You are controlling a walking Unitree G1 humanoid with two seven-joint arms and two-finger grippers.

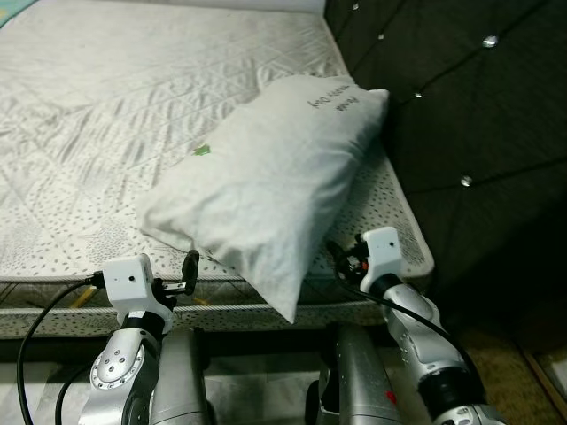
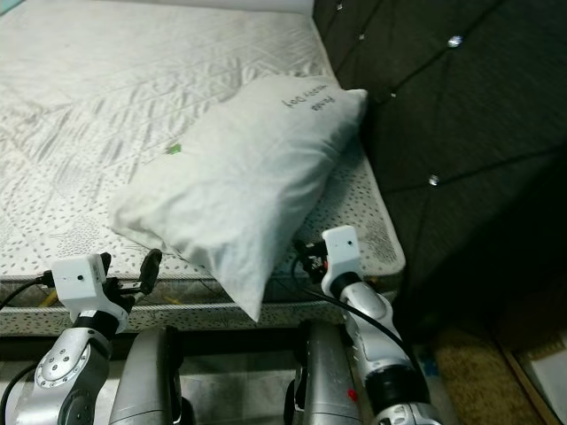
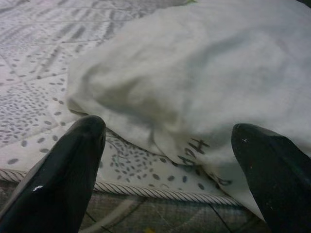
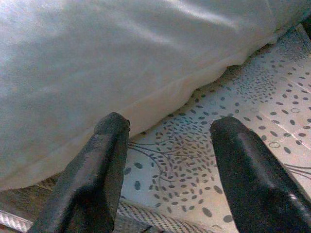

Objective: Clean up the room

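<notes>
A white pillow (image 1: 266,177) with handwriting on its far end lies slanted across the near right part of the bare patterned mattress (image 1: 106,115). One pillow corner hangs over the mattress's front edge. My left gripper (image 1: 183,274) is held at the front edge, just left of that corner. In the left wrist view the left gripper (image 3: 167,131) is open, with the pillow (image 3: 204,82) just ahead of its fingers. My right gripper (image 1: 343,257) is at the pillow's right side. In the right wrist view it (image 4: 171,124) is open over the mattress beside the pillow's edge (image 4: 121,63).
A dark tufted headboard (image 1: 461,106) with shiny buttons stands along the mattress's right side. A small green mark (image 1: 202,150) shows by the pillow's left edge. Brownish floor (image 1: 509,354) lies at lower right. The mattress's corded front edge (image 1: 53,283) runs across in front of me.
</notes>
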